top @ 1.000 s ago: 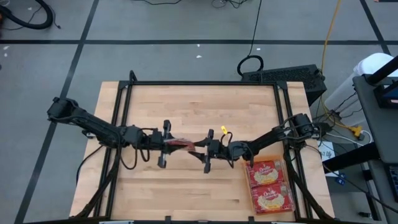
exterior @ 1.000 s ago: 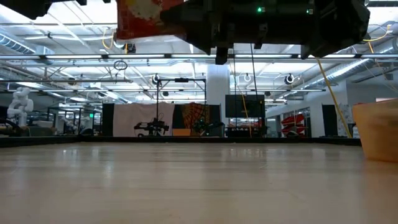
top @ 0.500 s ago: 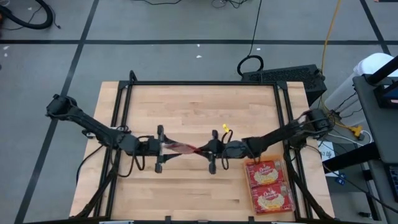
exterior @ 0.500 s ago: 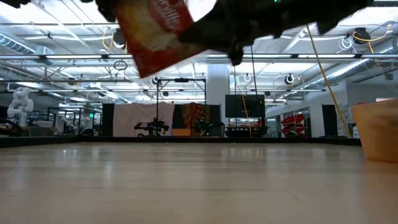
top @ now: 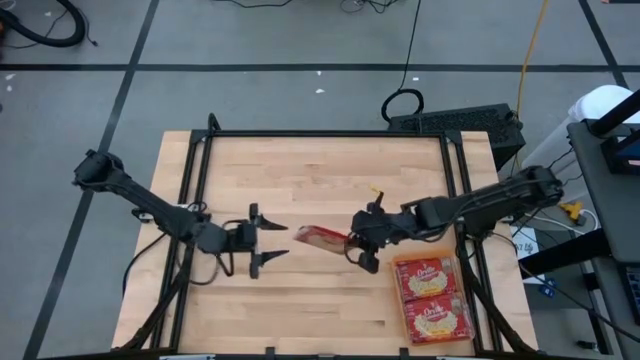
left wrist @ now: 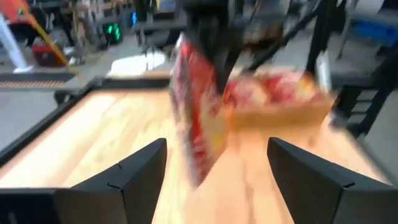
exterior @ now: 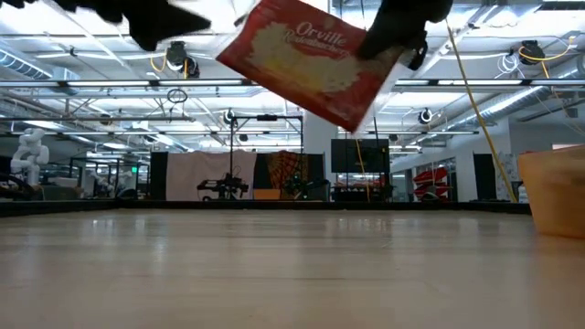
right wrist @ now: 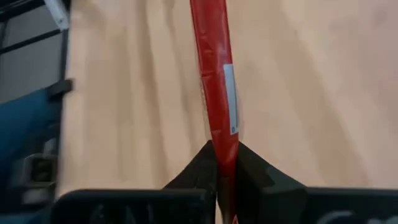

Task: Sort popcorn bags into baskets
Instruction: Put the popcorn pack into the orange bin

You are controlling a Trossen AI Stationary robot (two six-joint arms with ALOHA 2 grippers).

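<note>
While right gripper (top: 358, 243) fingers pinch popcorn bag (top: 320, 238) edge, left gripper (top: 277, 243) fingers spread apart nearby.

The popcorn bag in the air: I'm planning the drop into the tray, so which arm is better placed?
The right. Its pincer is shut on the popcorn bag, beside the orange tray. The left pincer is open, holds nothing and is farther away.

Robotics lab, probably: open hall, ceiling trusses (exterior: 274, 87), white humanoid robot (exterior: 27, 151), other rigs (exterior: 224, 187), floor cables (top: 405, 60).
</note>
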